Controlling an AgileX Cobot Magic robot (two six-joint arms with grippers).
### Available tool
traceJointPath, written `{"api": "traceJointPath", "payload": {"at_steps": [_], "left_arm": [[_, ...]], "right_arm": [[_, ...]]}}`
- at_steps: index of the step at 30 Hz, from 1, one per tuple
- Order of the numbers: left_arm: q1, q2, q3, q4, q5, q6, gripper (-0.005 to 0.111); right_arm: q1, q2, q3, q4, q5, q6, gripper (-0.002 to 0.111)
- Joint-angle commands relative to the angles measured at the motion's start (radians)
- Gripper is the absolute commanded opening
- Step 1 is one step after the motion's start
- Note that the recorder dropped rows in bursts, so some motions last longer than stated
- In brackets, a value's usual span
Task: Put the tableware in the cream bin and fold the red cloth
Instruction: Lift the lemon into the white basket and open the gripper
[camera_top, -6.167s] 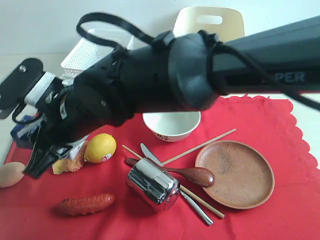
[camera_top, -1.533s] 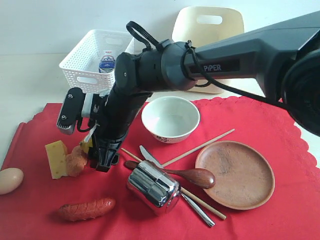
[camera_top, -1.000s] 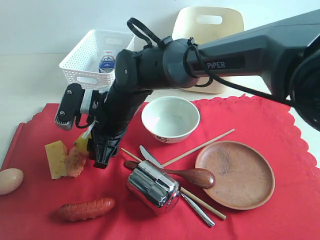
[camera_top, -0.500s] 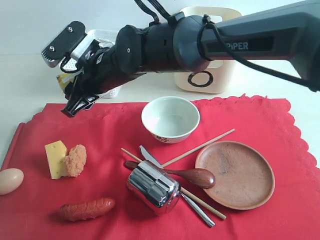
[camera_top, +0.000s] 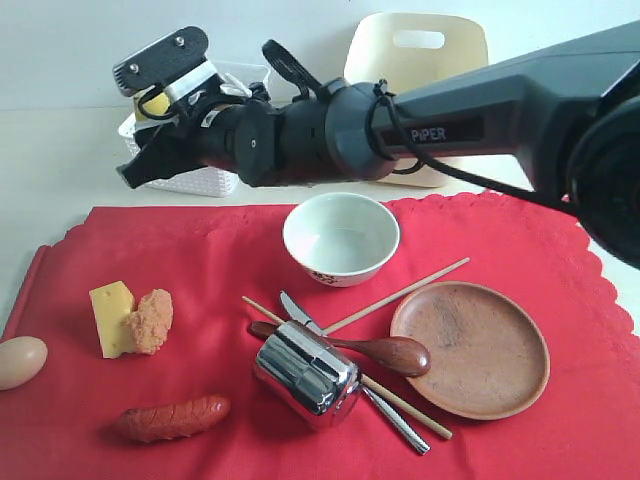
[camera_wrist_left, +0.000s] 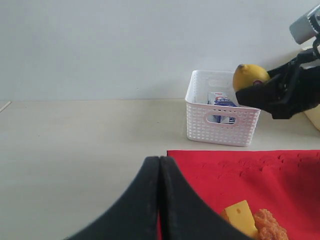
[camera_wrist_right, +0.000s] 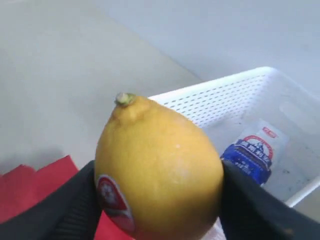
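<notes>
**Pinching a lemon at the white basket**

Right gripper (camera_top: 148, 160): clamped on a yellow lemon (camera_wrist_right: 157, 170), with one dark finger on each side and a red sticker low on the peel. Held in the air by the rim of the white lattice basket (camera_wrist_left: 222, 120), clear of the red cloth (camera_top: 200, 260). In that basket, a blue-and-white milk carton (camera_wrist_left: 221, 100).

Left gripper (camera_wrist_left: 159, 200): fingers pressed together with nothing between them, high over the pale table (camera_wrist_left: 75, 150) near the cloth's edge.

Red cloth: spread flat and unfolded, scalloped border showing along the far side.

On the cloth:
- Pale green-white bowl (camera_top: 341, 238), upright and empty.
- Round brown plate (camera_top: 470, 348), well apart from the bowl.
- Shiny steel cup (camera_top: 305, 372), lying on its side and touching the handle of the dark wooden spoon (camera_top: 385, 352).
- Spoon lying across the metal knife (camera_top: 392, 416) and one of the thin wooden chopsticks (camera_top: 410, 290), its bowl end just beside the plate's rim.
- Toward the left side, cheese (camera_top: 110, 318) touching a fried piece (camera_top: 152, 320), with a sausage (camera_top: 172, 412) nearer the camera.

Egg (camera_top: 20, 360): at the cloth's left edge.

Cream bin (camera_top: 420, 45): upright behind the cloth, partly hidden by the right arm, inside not visible.
</notes>
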Motion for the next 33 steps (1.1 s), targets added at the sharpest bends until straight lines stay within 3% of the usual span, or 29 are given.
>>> {"api": "traceJointPath", "payload": {"at_steps": [1, 9, 19, 25, 28, 33], "left_arm": [[0.003, -0.006, 0.003, 0.002, -0.002, 0.003, 0.0], [0.003, -0.006, 0.003, 0.002, -0.002, 0.003, 0.0], [0.003, -0.006, 0.003, 0.002, -0.002, 0.003, 0.0], [0.003, -0.006, 0.003, 0.002, -0.002, 0.003, 0.0], [0.003, -0.006, 0.003, 0.002, -0.002, 0.003, 0.0], [0.003, -0.006, 0.003, 0.002, -0.002, 0.003, 0.0]], "right_arm": [[-0.006, 0.028, -0.003, 0.181, -0.18, 0.013, 0.0], [-0.013, 0.062, -0.003, 0.257, -0.267, 0.013, 0.001], [-0.013, 0.107, -0.046, 0.257, -0.337, 0.074, 0.042], [-0.011, 0.122, -0.08, 0.262, -0.332, 0.082, 0.059], [-0.011, 0.123, -0.08, 0.261, -0.332, 0.082, 0.075], [-0.011, 0.123, -0.08, 0.261, -0.332, 0.082, 0.08]]}}
